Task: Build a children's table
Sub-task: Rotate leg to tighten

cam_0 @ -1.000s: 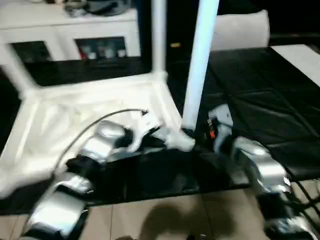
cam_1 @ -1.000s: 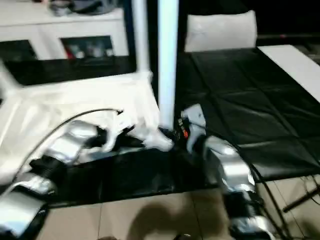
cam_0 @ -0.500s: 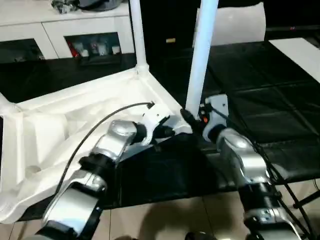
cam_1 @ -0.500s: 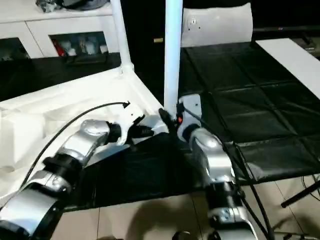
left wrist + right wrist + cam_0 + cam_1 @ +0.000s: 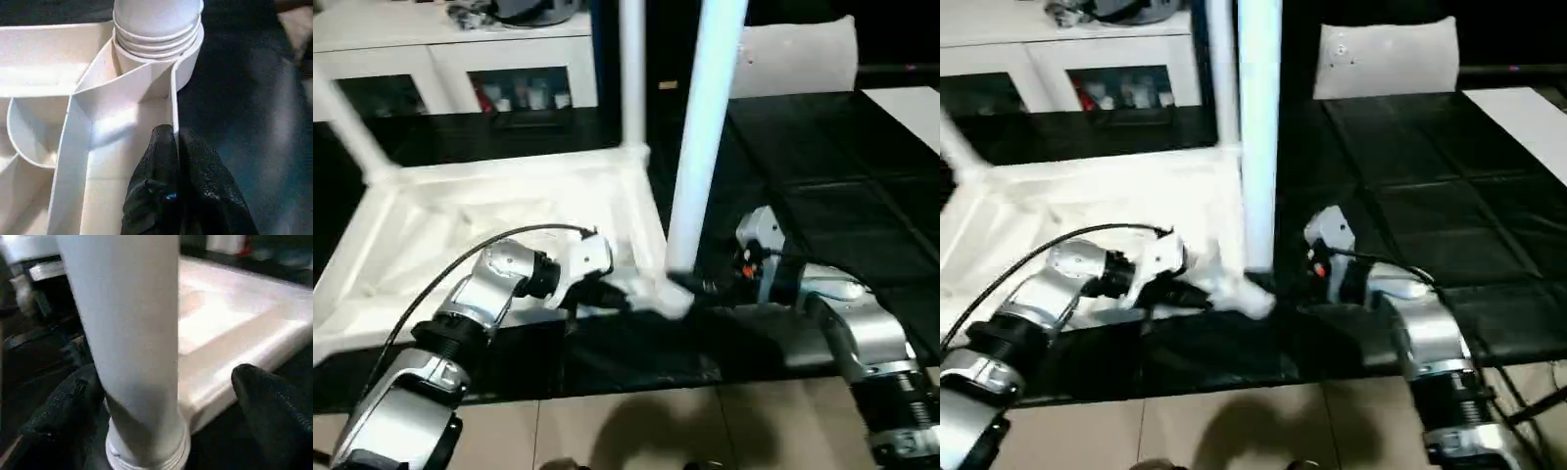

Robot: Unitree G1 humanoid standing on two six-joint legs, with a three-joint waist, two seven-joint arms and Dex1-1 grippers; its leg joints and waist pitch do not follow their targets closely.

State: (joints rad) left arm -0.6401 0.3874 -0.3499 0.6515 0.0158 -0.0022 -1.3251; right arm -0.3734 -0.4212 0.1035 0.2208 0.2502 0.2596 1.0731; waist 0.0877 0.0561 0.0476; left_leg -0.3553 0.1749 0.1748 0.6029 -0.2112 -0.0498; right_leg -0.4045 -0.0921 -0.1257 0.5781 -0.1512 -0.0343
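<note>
The big black-covered worktop [image 5: 822, 166] carries the white plastic rectangular tabletop [image 5: 499, 211], which lies upside down with its ribbed underside facing up and its near edge along the worktop's front edge. Beyond the worktop's far edge stands a white cabinet with glass doors [image 5: 460, 69].

A long white tapered tubular leg [image 5: 631, 73] stands upright in the tabletop's far right corner, and another white leg [image 5: 342, 122] leans out of its far left corner. The near white leg [image 5: 705, 147] stands in the round corner socket [image 5: 156, 63] at the tabletop's near right corner, close to the worktop's front edge; rings on its base still show above the socket rim, so I judge it is not fully seated.

The main risk is that this leg is driven in crooked or works loose. It looks slightly tilted, so a push or twist off its axis could jam it. The tabletop could also slide towards the front edge if the hold on its wall slips.

The left pincer [image 5: 171, 147] is pressed together on the thin upright wall of the tabletop, one black finger on each side, just beside the socket. The right pincer [image 5: 161, 401] is spread, its fingers [image 5: 274, 406] on either side of the near leg's base, near it but apart, with no pinch visible.
</note>
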